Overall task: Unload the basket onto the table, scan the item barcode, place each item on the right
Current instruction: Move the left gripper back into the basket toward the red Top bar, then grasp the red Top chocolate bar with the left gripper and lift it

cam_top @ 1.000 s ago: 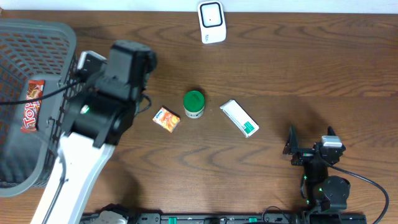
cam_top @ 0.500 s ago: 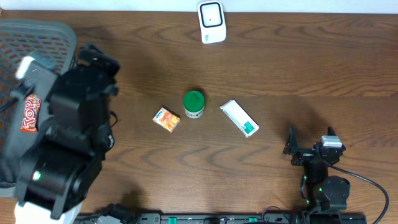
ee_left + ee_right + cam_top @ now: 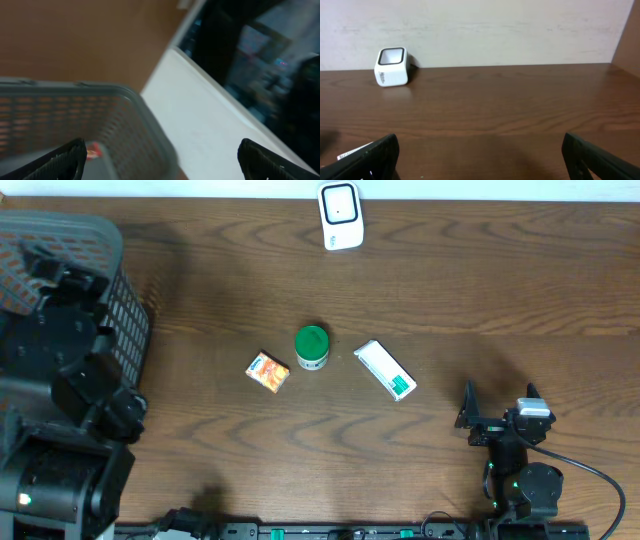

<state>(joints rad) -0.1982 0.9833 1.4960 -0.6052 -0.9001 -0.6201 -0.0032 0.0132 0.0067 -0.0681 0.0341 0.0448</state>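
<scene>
Hovering over the basket (image 3: 75, 89), the left gripper (image 3: 160, 157) stands wide with nothing between its fingers.
Next pick judged the red snack packet, in the basket, long axis slanting upper right to lower left; square the jaws across it, barcode toward the scanner (image 3: 340, 215). Right gripper (image 3: 480, 150) parked, spread, empty.

From my station, a dark brown wood-grain table (image 3: 480, 280) fills the overhead view. A grey plastic mesh basket (image 3: 132, 320) stands at its left end, and only its back and right walls show from above. The left wrist view catches its rim, blurred. A pale, off-white wall (image 3: 510, 25) backs the table's far edge. A thin black cable (image 3: 592, 476) loops near the front right corner.
</scene>
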